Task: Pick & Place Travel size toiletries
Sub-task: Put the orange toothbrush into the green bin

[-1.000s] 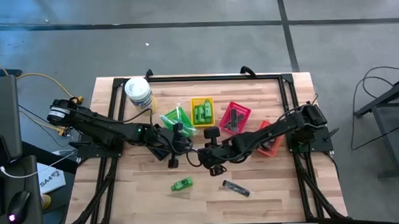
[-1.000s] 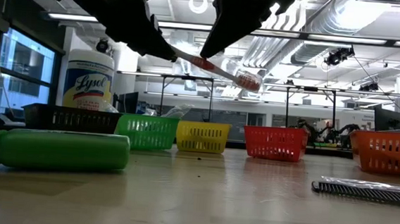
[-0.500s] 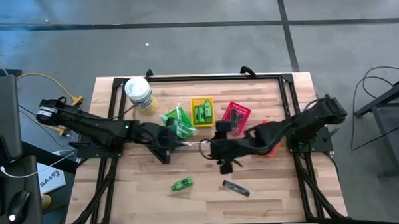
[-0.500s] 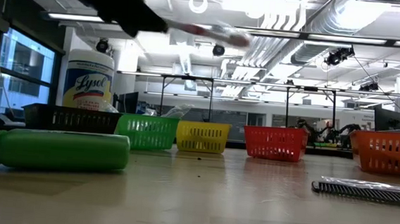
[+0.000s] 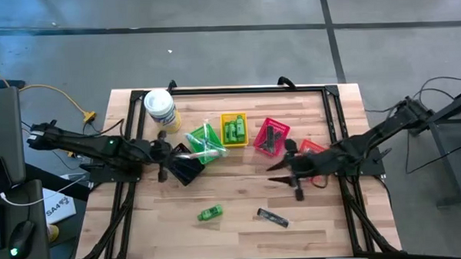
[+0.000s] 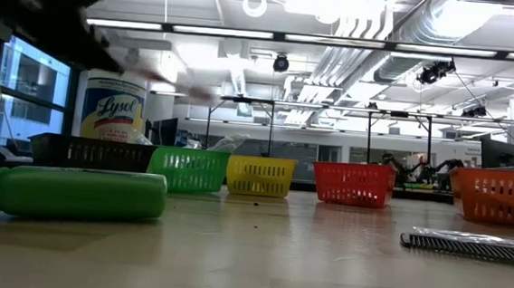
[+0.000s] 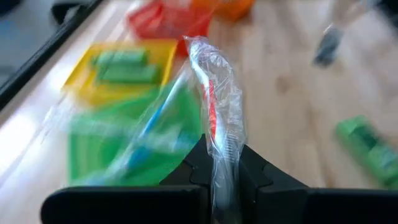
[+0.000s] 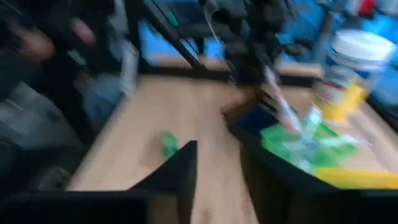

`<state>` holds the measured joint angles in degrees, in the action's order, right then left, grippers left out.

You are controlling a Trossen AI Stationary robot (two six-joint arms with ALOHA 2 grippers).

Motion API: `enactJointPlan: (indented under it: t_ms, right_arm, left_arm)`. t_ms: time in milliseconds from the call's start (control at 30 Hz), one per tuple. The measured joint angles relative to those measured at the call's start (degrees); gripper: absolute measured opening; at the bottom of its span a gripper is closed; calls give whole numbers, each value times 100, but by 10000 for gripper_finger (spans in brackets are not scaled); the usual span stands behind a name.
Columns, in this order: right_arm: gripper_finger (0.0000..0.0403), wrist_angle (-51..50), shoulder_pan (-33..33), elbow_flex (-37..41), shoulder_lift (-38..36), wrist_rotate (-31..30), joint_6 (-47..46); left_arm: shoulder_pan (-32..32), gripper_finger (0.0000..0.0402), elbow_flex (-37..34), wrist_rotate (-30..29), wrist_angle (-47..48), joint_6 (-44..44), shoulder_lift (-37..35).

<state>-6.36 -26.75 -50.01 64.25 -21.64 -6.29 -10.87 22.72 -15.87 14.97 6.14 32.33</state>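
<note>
My left gripper is shut on a toothbrush in a clear wrapper, one of the travel size toiletries. It holds it in the air at the table's left, over the black basket and next to the green basket. My right gripper hangs open with nothing in it, in front of the red basket. A green mini bottle and a black comb lie flat on the near part of the table. My left gripper pinches the wrapped toothbrush between its two fingers at the wrapper's near end. The fingers come from the table's left, almost level and tipped slightly down, in line with the toothbrush. The toothbrush juts out ahead of the fingertips, lifted clear of table and baskets.
A row of small baskets crosses the table's middle: green, yellow with green bottles, red, orange. A big white tub stands at the far left. Bare wood lies along the near edge around the bottle and comb.
The two grippers met at mid-table, both on the toothbrush. My right gripper has opened, let go, risen and drawn back toward the table's right edge. My left gripper, still shut on the toothbrush, has pulled back toward the left edge, carrying it over the black basket.
</note>
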Motion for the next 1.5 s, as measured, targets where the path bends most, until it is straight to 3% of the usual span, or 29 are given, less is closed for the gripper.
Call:
enactJointPlan:
  t_ms: [233,433,667,933,1100,1267,1500]
  right_arm:
    - [14,2867,-65,2260,-1325,848,-13]
    - [3,4147,-49,3497,-1896,817,-244]
    - [2,4309,-51,3921,-2111,655,-405]
    - [2,4266,-53,3927,-2111,678,-406]
    - [2,4255,-53,3927,-2111,678,-428]
    - [2,4062,-52,3927,-2132,653,-429]
    - [2,3032,-45,3927,-3189,506,-189]
  left_arm:
    - [4,19,236,-170,1104,75,-180]
    - [4,19,715,-280,1453,-28,332]
    - [4,19,1239,-329,2179,-261,1122]
    - [360,19,1326,-126,1859,-501,1248]
    - [757,19,1328,723,1325,-1051,768]
    - [1052,19,1326,1163,1350,-1085,28]
    - [1049,19,1326,1415,1221,-1003,-916]
